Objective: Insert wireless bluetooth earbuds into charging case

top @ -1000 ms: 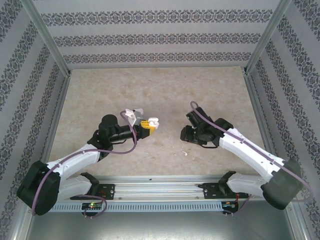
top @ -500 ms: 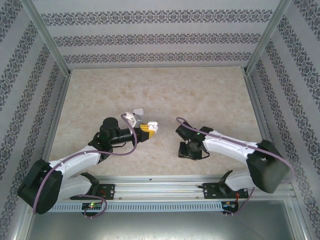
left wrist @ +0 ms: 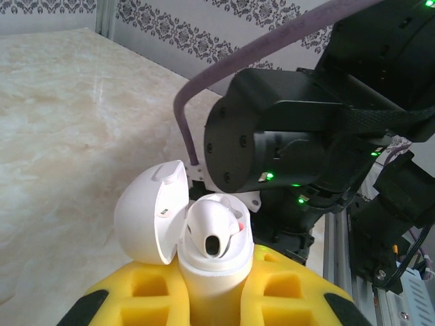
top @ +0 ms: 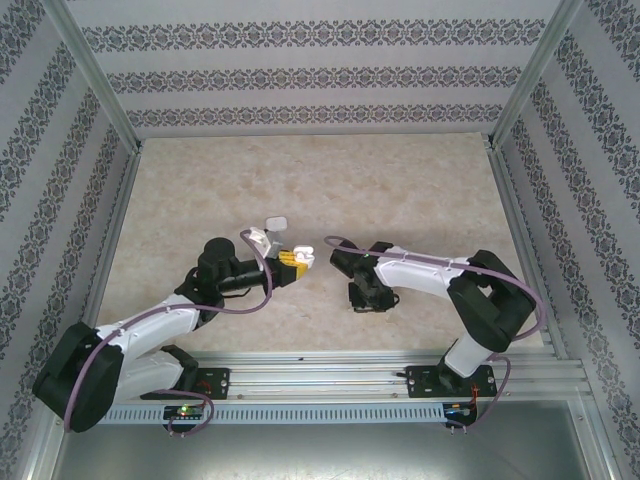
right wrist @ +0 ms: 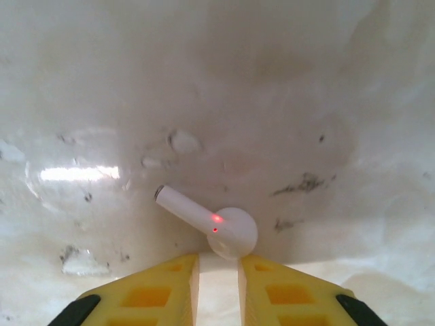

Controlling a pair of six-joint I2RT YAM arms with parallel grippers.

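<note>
Patterned wallpaper (top: 320, 80) closed in three sides of the cell, with the pale marbled table (top: 320, 180) spread below it. On your left, the left arm (top: 150, 325) reached up and inward from its base. Your left pincer (top: 295, 257) was clamped on the charging case (left wrist: 212, 275), with its yellow fingers (left wrist: 146, 292) pressed against both flanks of the white body. You held the case off the table with its mouth turned away from the wrist. The lid (left wrist: 149, 217) was swung open to the left on its hinge. One seated earbud (left wrist: 216, 227) sat in the mouth of the case, a dark opening on it facing the wrist camera.

Just right of the case, the right arm (top: 420, 270) folded back toward the middle of the table, its black wrist close to the case but not touching it. Your right pincer (right wrist: 218, 261) pointed down at the table, its two yellow tips a narrow slit apart with nothing between them. The loose earbud (right wrist: 228, 229) lay on the table right at those tips. Its rounded head was nearest the gap, its stem angled away to the upper left, and two small red dots glowed on it. Whether the tips touched it, I could not tell.
</note>
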